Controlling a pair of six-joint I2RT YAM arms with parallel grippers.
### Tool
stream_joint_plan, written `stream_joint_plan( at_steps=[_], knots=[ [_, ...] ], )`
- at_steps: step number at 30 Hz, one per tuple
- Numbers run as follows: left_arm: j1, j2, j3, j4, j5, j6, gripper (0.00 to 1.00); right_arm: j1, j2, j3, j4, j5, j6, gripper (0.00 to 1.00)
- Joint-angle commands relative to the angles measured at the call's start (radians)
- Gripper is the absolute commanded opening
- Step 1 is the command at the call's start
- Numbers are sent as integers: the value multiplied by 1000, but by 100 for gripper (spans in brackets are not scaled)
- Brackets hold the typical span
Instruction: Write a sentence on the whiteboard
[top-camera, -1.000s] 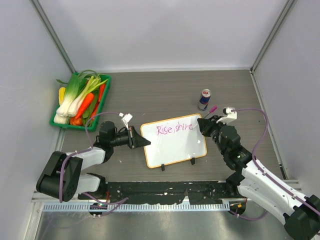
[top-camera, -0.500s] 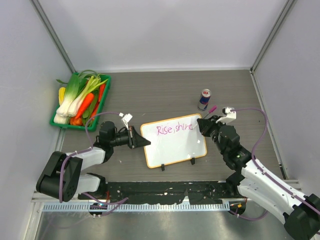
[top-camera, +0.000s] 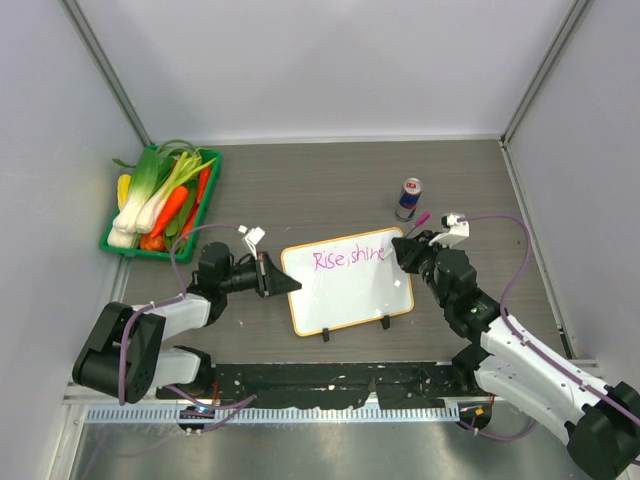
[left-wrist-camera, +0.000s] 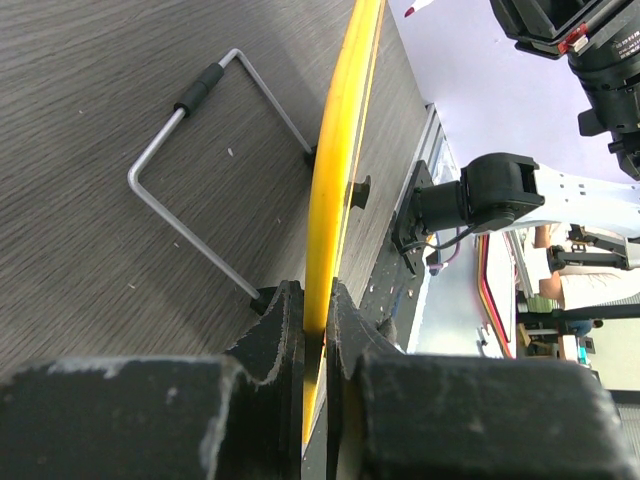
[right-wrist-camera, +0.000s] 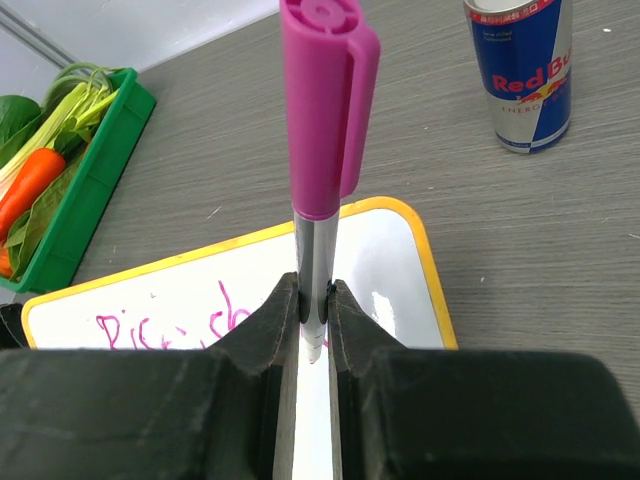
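Board (top-camera: 350, 295) is clamped by its left edge in the left gripper (left-wrist-camera: 315, 305) so it cannot slide while the right gripper (right-wrist-camera: 315, 300), closed on the marker (right-wrist-camera: 325, 120), writes.

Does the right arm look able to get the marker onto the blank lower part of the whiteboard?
Probably yes: the right gripper holds the marker over the whiteboard, whose blank part lies bare.

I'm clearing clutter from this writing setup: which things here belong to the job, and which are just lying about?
Job: whiteboard, sentence, marker, left gripper clamping the whiteboard's edge, right gripper holding the marker.
Lying about: can, tray of vegetables.
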Motion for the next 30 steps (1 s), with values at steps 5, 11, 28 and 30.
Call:
stream_joint_plan(
  at_steps=[5,11,28,30],
  knots=[
    [5,5,6,-77,-106,73,0,-2,0,30,54,-16,0,1],
    [4,20,10,-73,-95,70,0,-2,-31,19,58,-29,-14,1],
    [4,23,6,-62,-103,67,0,50,-34,-30,138,-91,-58,1],
    [5,27,6,-59,-103,64,0,70,-32,-19,136,-89,-75,1]
  ],
)
